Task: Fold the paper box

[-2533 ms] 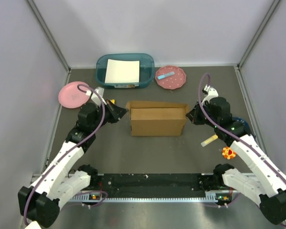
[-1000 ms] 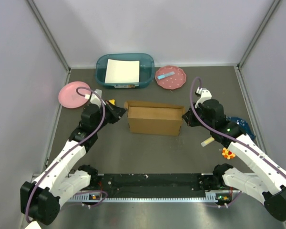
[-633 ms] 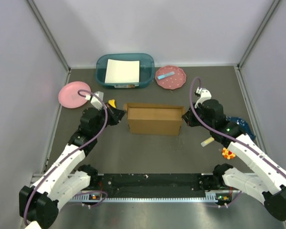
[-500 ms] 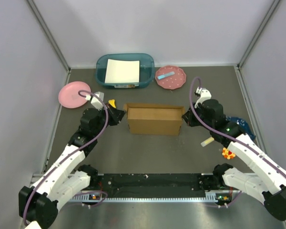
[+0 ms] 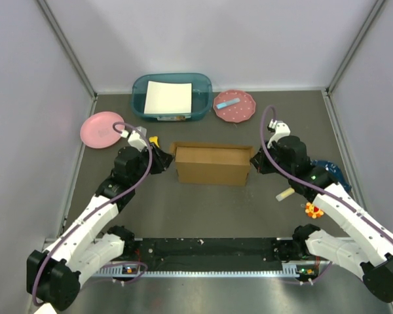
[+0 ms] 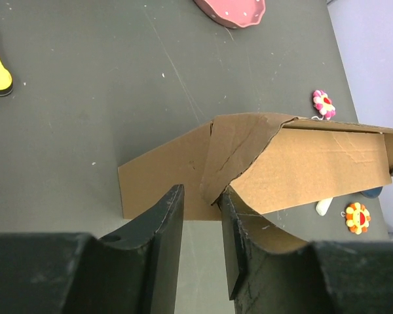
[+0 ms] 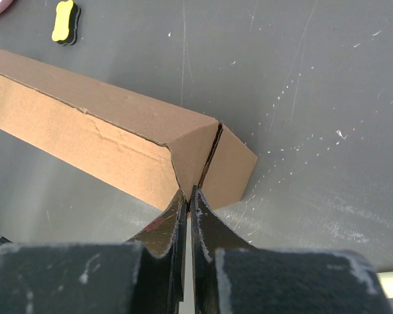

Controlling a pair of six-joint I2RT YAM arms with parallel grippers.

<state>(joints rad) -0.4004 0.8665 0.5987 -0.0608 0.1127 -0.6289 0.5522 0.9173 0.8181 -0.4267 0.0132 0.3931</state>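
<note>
Two ends of the plain brown corrugated cardboard box (image 5: 209, 167) are attended at once. It lies in the middle of the dark grey worktop (image 5: 183, 216), between our arms, with a long side facing the bases. Our left gripper (image 6: 200, 193) is released: its jaws are parted a little, at the loose corner flap at the box's left end, with the flap's edge between them. Our right gripper (image 7: 187, 192) is clenched, its tips together and touching the slit corner at the right end; we cannot tell whether any cardboard is nipped.

We judge the step in hand to be tucking that left end flap. To do it well, we would brace the right tips so the box cannot slide. We would set the left fingers on the flap near its crease, not its ragged tip, and push slowly so the neighbouring wall does not buckle.
</note>
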